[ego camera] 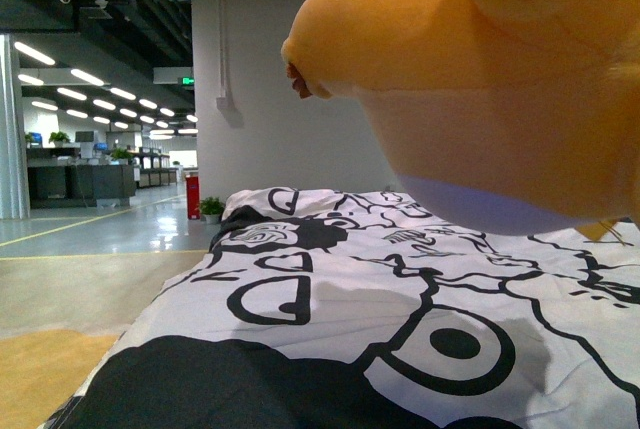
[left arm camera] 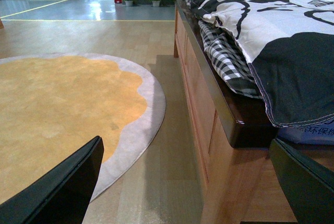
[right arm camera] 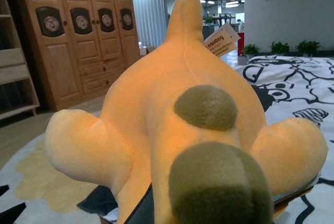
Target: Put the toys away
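Observation:
The orange-yellow plush animal [ego camera: 480, 79] hangs in the air above the bed and fills the upper right of the front view. In the right wrist view the plush animal [right arm camera: 172, 104] takes up most of the picture, showing olive-brown patches and a paper tag [right arm camera: 222, 38]. My right gripper [right arm camera: 198, 208] is shut on it, its fingers almost wholly hidden under the fabric. My left gripper [left arm camera: 182, 192] stands open with nothing between its black fingers [left arm camera: 57, 192], low over the floor beside the bed's wooden side.
A black-and-white patterned duvet [ego camera: 350, 309] covers the bed, whose wooden frame [left arm camera: 209, 114] rises beside my left gripper. A round yellow rug [left arm camera: 57, 109] lies on the floor. A wooden wardrobe [right arm camera: 78, 36] and a shelf [right arm camera: 15, 78] stand beyond it.

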Controlling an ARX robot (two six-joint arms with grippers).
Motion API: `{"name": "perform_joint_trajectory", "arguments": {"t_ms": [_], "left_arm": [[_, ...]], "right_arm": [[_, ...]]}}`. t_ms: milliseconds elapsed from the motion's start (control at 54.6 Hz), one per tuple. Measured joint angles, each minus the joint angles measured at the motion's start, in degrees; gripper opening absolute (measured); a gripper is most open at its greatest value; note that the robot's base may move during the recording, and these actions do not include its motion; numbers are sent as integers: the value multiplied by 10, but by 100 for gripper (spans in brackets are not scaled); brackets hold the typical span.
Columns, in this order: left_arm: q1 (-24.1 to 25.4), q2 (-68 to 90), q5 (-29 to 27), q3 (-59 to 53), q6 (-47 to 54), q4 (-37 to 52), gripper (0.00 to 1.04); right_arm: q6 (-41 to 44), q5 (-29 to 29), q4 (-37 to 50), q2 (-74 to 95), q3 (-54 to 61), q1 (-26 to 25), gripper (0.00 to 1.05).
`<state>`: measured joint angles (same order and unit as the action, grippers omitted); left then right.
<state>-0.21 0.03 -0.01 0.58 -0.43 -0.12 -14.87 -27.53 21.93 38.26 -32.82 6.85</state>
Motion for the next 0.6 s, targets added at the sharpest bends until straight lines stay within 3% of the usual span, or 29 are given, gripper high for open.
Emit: {"name": "perform_joint_trajectory", "arguments": {"t_ms": [238, 605], "left_arm": [[0, 0, 0, 0, 0, 0, 98], [0, 0, 0, 0, 0, 0, 98]], "right_arm": [[-12, 89, -78, -68, 44, 36, 7], [-5, 110, -88, -72, 46, 47, 7]]}}
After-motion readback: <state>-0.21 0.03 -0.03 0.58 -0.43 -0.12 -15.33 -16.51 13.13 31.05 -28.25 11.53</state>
